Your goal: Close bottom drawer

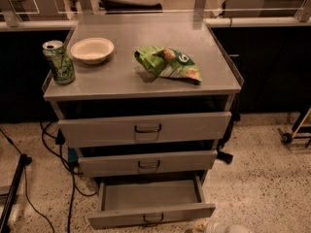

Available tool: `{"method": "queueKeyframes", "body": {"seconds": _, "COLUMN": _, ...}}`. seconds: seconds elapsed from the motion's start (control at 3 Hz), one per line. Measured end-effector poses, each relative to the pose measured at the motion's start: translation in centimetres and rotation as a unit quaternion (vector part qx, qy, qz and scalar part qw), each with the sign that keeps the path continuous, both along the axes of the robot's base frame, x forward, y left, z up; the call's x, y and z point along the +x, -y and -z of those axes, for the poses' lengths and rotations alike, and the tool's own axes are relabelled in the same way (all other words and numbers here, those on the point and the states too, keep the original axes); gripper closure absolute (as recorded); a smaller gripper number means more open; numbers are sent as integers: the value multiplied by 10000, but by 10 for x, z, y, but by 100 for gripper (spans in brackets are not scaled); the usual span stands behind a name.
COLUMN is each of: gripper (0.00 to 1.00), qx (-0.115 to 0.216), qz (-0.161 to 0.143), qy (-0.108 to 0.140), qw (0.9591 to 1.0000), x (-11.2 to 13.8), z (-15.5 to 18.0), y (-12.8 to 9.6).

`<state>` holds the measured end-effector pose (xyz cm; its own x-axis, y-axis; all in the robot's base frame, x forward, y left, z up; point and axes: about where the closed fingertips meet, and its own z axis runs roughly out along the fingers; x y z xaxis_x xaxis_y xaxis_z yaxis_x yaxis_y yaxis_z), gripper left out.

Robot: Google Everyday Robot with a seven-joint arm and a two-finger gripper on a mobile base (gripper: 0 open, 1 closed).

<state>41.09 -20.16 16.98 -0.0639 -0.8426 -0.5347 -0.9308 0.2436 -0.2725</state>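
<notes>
Only a pale part of the pincer (222, 227) shows, at the very bottom edge of the camera view, low near the floor and just to the right of the bottom drawer's front. I cannot tell whether it is wide or narrow, and it does not appear to hold anything. Whether it touches the drawer front cannot be made out either; it lies close beside the right corner of the panel.

The bottom drawer (150, 213) stands pulled well out of the cabinet, its grey inside fully exposed and its small dark loop handle (153, 219) facing forward at the centre of the front. Above it, the middle drawer (146, 162) and the top drawer (146, 128) sit much further in.

On the tabletop (121, 79) are a green can (58, 62) at the left, a pale bowl (92, 50) just beside it, and a green snack bag (167, 63) towards the right, none of them part of the job.

By my judgement the task is barely begun: the pincer is near the drawer, but the whole push inward is left to do.
</notes>
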Motion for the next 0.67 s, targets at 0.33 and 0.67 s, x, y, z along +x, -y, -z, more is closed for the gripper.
{"method": "queueKeyframes", "body": {"seconds": 0.33, "gripper": 100, "qx": 0, "qz": 0, "qy": 3, "qw": 10000, "x": 0, "z": 0, "y": 0}}
{"method": "queueKeyframes", "body": {"seconds": 0.67, "gripper": 100, "qx": -91, "qz": 1, "qy": 561, "qw": 9984, "x": 15, "z": 10, "y": -4}}
